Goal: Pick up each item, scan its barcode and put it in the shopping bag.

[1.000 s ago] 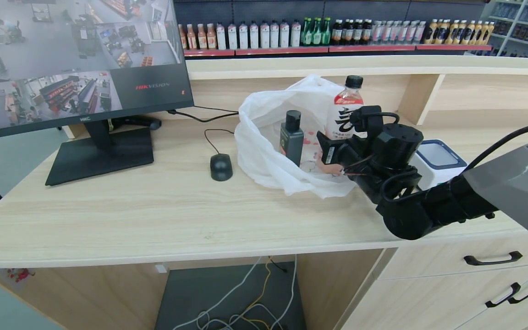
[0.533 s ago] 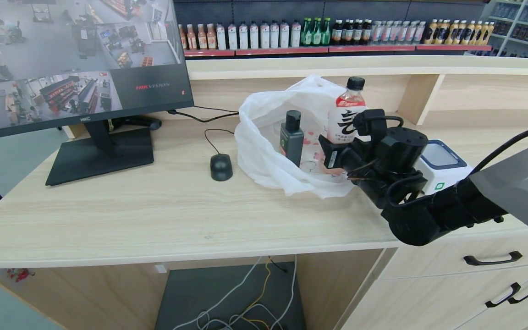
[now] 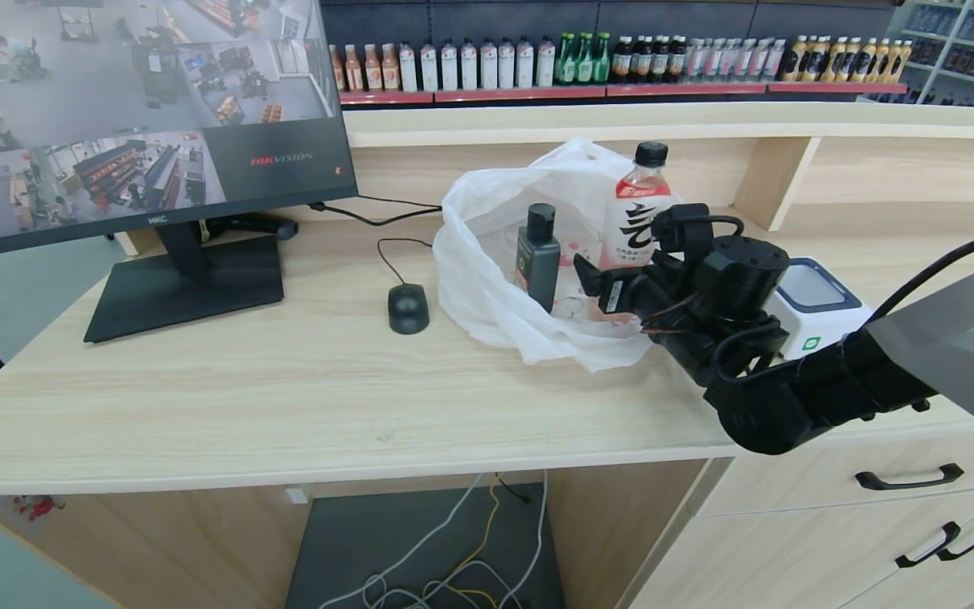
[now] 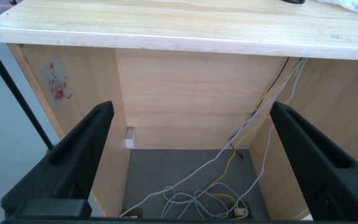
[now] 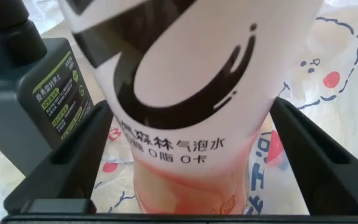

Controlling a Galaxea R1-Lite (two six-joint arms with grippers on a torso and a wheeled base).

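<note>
Straddles the black-capped, white-labelled plastic drink bottle (image 3: 637,211) with right gripper (image 5: 189,106) fingers spread wide, not pinching it. Stands upright inside the white plastic shopping bag (image 3: 487,288), just right of a dark grey square bottle (image 3: 537,258).

The shopping bag (image 3: 487,288) is thin white plastic, crinkled and a little see-through. In it, the drink bottle (image 3: 632,218) is clear plastic with a glossy printed label. The dark grey bottle (image 3: 537,258) to its left looks like matt plastic. The counter (image 3: 284,389) has a smooth, matt, light wood grain. The mouse (image 3: 407,308) is matt black plastic. The scanner (image 3: 834,328) at the right has a white plastic body.
</note>
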